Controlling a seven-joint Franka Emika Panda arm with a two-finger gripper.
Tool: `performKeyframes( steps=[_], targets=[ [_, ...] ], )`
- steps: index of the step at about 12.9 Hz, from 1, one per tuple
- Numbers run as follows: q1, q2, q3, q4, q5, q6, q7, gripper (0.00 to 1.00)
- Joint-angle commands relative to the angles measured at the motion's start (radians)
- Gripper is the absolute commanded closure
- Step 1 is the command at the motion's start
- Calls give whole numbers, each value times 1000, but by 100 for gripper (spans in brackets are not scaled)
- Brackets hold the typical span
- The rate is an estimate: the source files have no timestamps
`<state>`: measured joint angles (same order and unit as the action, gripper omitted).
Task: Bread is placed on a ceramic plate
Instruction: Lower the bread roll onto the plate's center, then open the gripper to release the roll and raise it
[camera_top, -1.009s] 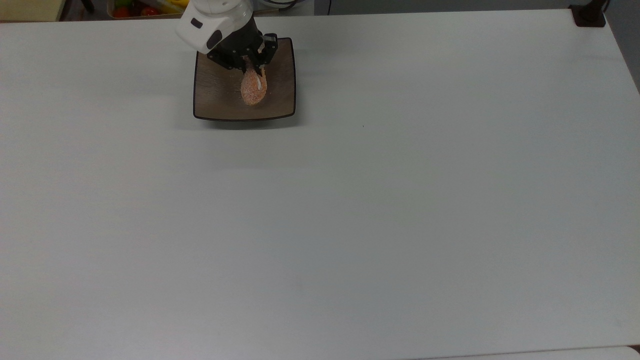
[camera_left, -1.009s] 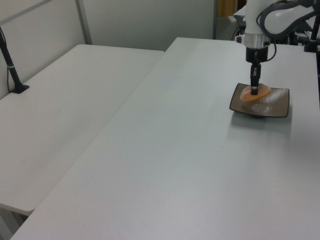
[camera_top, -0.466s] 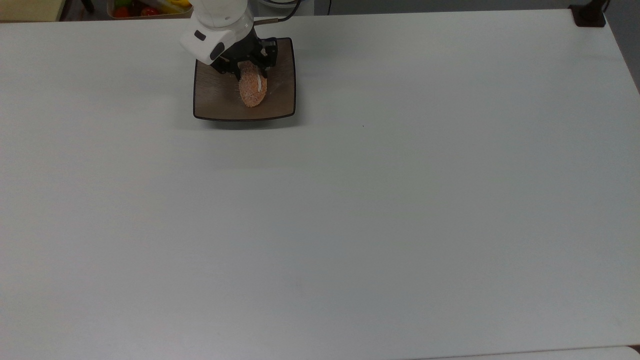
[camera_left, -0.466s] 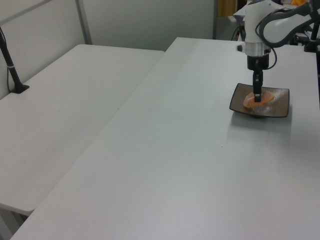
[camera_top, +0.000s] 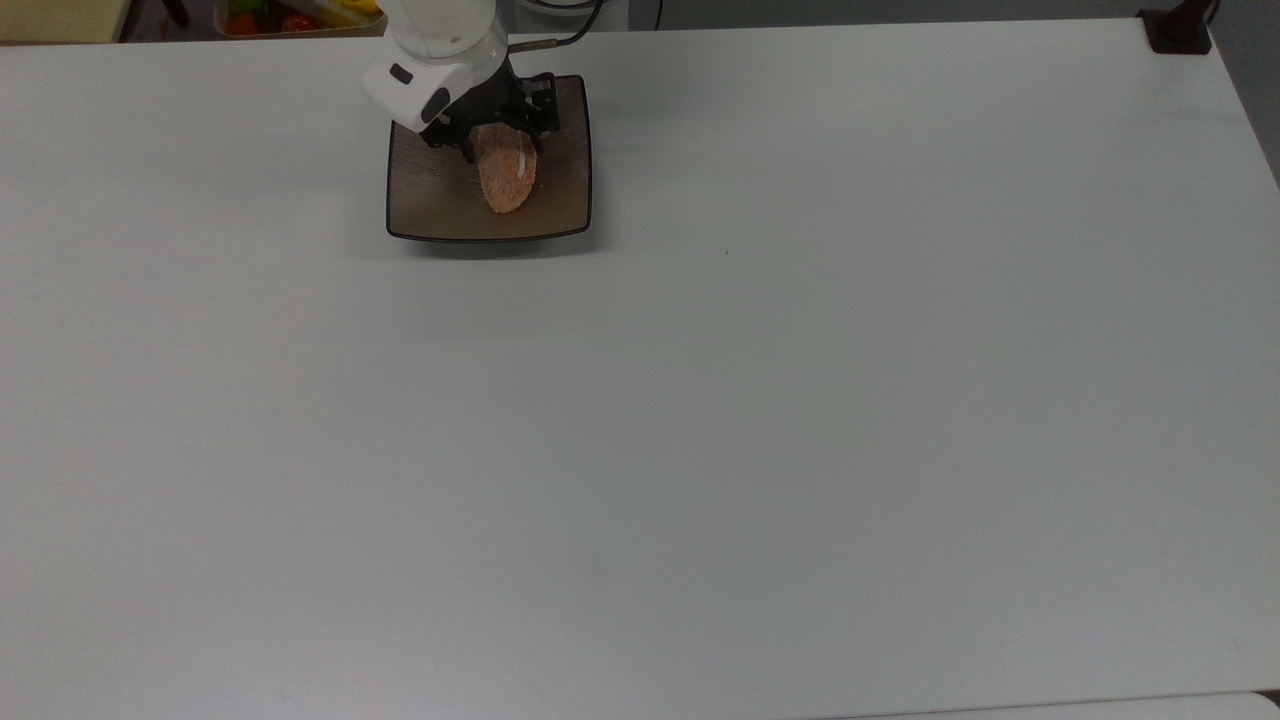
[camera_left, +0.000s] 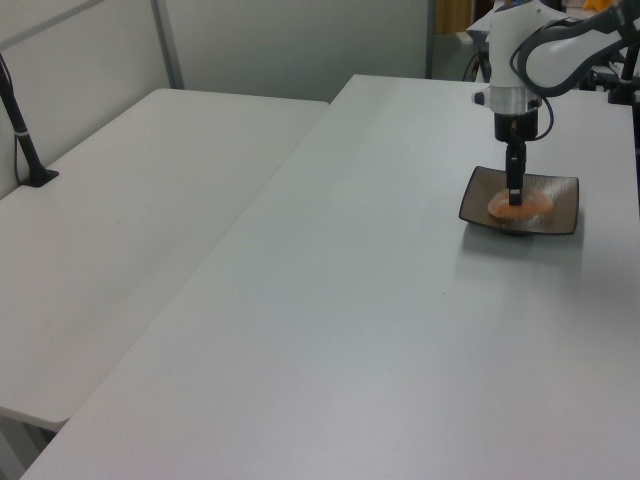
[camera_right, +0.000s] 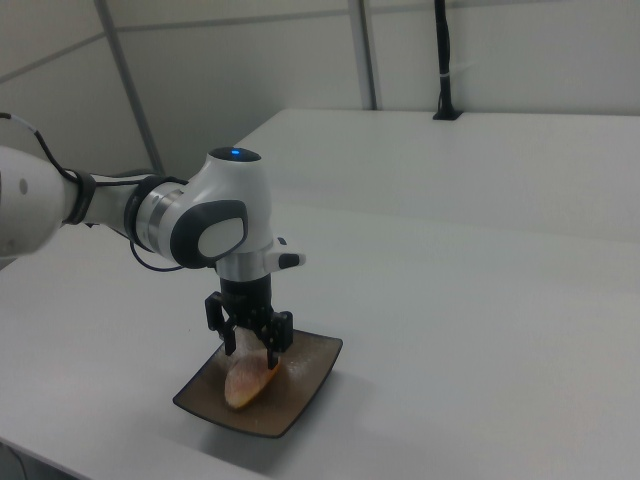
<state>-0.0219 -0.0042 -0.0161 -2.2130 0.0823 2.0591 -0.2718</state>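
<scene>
The bread (camera_top: 507, 179) is seen lying in the concave centre of the ceramic plate (camera_top: 430, 195), its long axis running from 12 to 6 o'clock in the top view, with the white slit (camera_top: 521, 165) along its 3 o'clock side. In the right view the bread (camera_right: 250, 381) is found resting on the plate (camera_right: 310, 375), its far end between the jaws. The gripper (camera_top: 497, 128) is held over the bread's 12 o'clock end in the top view; the jaws are set apart, one on each side of the roll, and whether they press on it cannot be told. In the right view the gripper (camera_right: 252, 349) points straight down from the white wrist, and one dark finger (camera_right: 273, 352) is seen just beside the roll. In the left view the gripper (camera_left: 514, 195) stands upright above the bread (camera_left: 519, 207) on the plate (camera_left: 560, 213).

The plate is placed near the 12 o'clock edge of the white worktop (camera_top: 700, 420) in the top view, toward 11 o'clock from its middle. A bin of coloured items (camera_top: 285, 15) is visible beyond that edge, and a dark clamp base (camera_top: 1178, 30) sits at the 1 o'clock corner.
</scene>
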Motion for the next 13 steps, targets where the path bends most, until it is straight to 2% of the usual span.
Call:
performKeyframes(
  steps=[1, 2, 3, 6, 8, 12, 13],
  targets=[
    [17, -28, -10, -1, -15, 7, -12, 5],
    [23, -37, -10, 18, -16, -17, -9, 0],
    [25, -43, -10, 71, -16, -80, -6, 0],
    [45, -48, -8, 292, -15, -281, 38, 0],
    [46, -46, -7, 448, -13, -411, 121, 0],
    [56, -43, 1, 642, -18, -580, 166, 0],
    [71, -46, 1, 657, -21, -602, 204, 0]
  ],
)
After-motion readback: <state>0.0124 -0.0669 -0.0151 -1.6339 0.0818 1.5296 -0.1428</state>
